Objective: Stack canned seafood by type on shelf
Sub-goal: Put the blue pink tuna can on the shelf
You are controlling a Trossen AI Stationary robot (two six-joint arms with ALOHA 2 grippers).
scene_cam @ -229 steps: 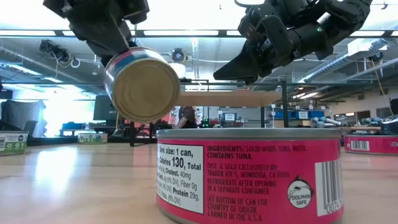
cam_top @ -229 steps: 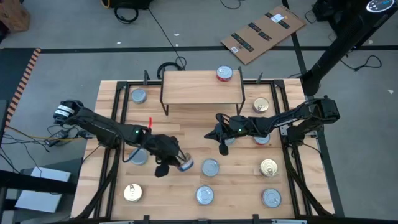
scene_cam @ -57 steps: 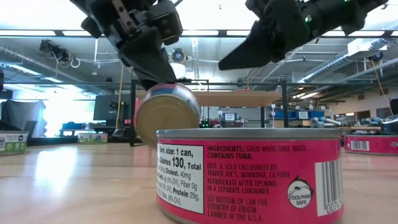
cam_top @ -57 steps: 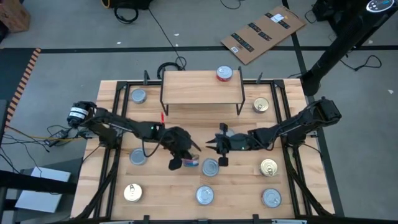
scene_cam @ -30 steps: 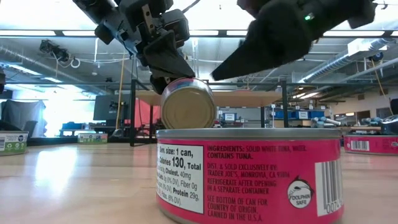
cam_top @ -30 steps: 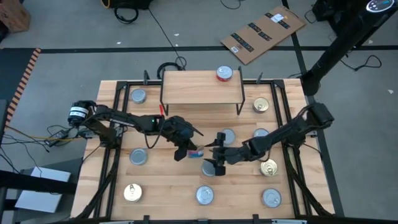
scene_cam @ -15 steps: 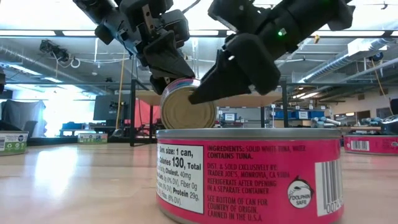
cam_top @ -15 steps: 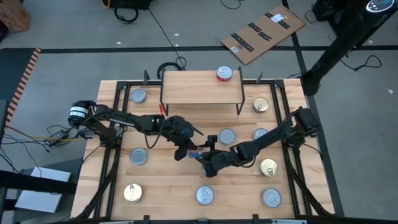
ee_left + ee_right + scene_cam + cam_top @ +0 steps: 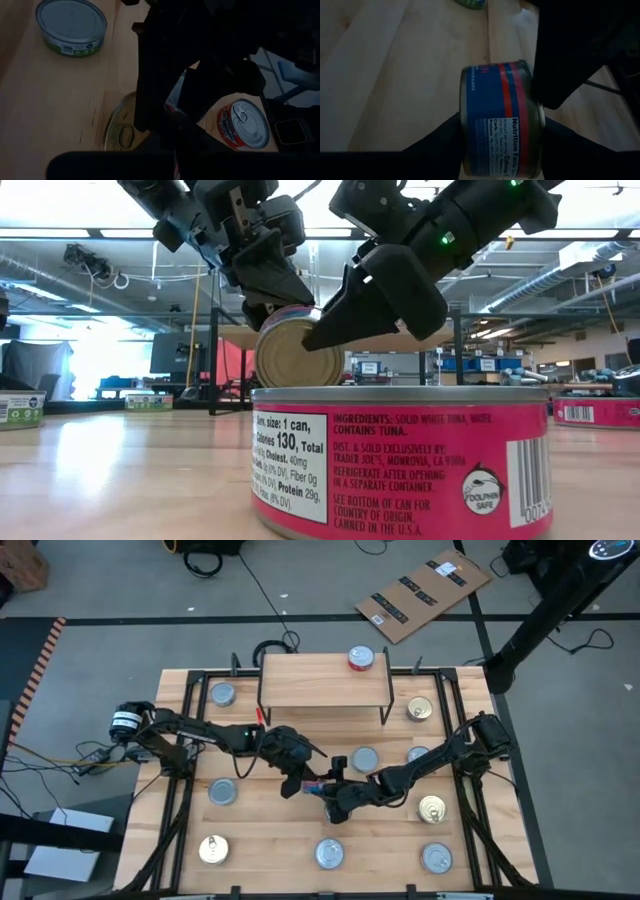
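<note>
High view: the left gripper (image 9: 297,780) and the right gripper (image 9: 331,790) are met over the middle of the table (image 9: 270,845), in front of the shelf (image 9: 320,680). A blue-and-red-labelled tin (image 9: 314,785) is seen between them, raised off the wood and turned on its side.

In the low view the same tin (image 9: 287,352) is shown with its gold end facing the camera. It is clamped from above by the left gripper (image 9: 268,285), whose fingers are closed tight on it. The right gripper (image 9: 360,310) is set against the tin's other side. In the right wrist view the tin (image 9: 500,117) is seen lying between that gripper's 2 dark fingers (image 9: 437,145), which are spread at about the tin's width; whether they press on it cannot be told.

On the shelf 1 red-sided tin (image 9: 361,659) is standing near the right end. In front of the shelf a silver tin (image 9: 365,760) is standing on the table. Other tins are spread around: a silver one (image 9: 223,694) left of the shelf, a gold one (image 9: 421,710) right of it, a silver one (image 9: 223,792) under the left arm, a gold one (image 9: 213,851) at the front left, a silver one (image 9: 330,854) at the front centre, a gold one (image 9: 432,809) and a silver one (image 9: 436,858) at the front right.

In the low view a pink-labelled tuna tin (image 9: 400,460) is standing closest to the camera.
</note>
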